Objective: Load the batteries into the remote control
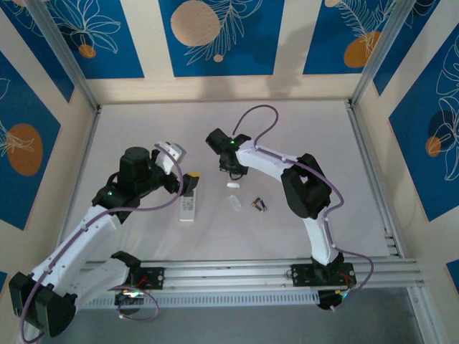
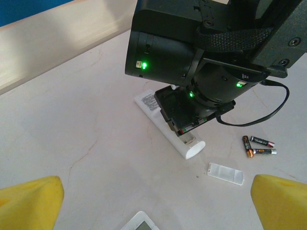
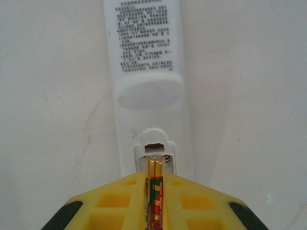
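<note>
Three loose batteries (image 2: 262, 141), one battery (image 3: 154, 175) in right claw (image 3: 153, 201), two remotes (image 2: 168, 127).

The remote control (image 3: 144, 48) lies on the tabletop (image 1: 143, 129) straight ahead of the right claw (image 3: 154, 179). The battery (image 3: 154, 196) in that claw is at its open compartment. Three loose batteries (image 2: 256, 146) and the battery cover (image 2: 225, 173) lie to the claw's right, nearer the arm bases.

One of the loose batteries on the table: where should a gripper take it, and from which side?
Mid-barrel, from straight above, fingers closing across the round sides. The batteries lie flat on the table, bunched close together, so a sideways approach would likely knock the neighbours. The crosswise cell at the end nearer the remote looks the most exposed and is probably the easiest first pick.
</note>
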Robot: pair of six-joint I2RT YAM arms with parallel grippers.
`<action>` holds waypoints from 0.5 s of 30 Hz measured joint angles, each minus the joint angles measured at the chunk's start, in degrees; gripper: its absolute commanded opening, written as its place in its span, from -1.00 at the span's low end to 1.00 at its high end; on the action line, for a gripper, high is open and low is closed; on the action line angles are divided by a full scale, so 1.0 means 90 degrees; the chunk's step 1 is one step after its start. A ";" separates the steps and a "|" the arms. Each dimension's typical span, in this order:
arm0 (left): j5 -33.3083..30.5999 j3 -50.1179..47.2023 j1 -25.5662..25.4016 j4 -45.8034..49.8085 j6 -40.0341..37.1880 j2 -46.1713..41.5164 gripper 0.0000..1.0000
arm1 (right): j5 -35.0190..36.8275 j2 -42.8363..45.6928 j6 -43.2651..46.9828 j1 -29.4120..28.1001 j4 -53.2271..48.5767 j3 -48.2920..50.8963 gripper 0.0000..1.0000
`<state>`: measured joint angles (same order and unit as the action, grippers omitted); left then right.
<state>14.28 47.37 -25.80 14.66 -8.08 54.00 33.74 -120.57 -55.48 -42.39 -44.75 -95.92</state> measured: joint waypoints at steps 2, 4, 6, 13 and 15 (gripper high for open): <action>-0.0002 0.0000 0.0000 -0.0002 -0.0002 0.0000 1.00 | 0.0044 -0.0002 0.0039 -0.0005 0.0075 0.0010 -0.68; -0.0002 0.0000 0.0000 0.0000 0.0000 0.0000 1.00 | 0.0073 -0.0010 0.0061 -0.0017 0.0119 0.0012 -0.68; 0.0000 0.0000 0.0000 0.0000 -0.0002 0.0000 1.00 | 0.0097 -0.0034 0.0078 -0.0029 0.0194 0.0034 -0.68; 0.0000 0.0000 0.0000 0.0000 0.0000 0.0000 1.00 | 0.0175 -0.0146 0.0112 -0.0087 0.0347 0.0180 -0.68; -0.0002 0.0000 0.0000 0.0000 0.0000 0.0000 1.00 | 0.0206 -0.0175 0.0114 -0.0087 0.0391 0.0211 -0.68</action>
<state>14.26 47.37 -25.80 14.66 -8.08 54.00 35.59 -122.15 -54.46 -43.18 -41.23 -94.02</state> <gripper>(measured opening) 0.999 0.162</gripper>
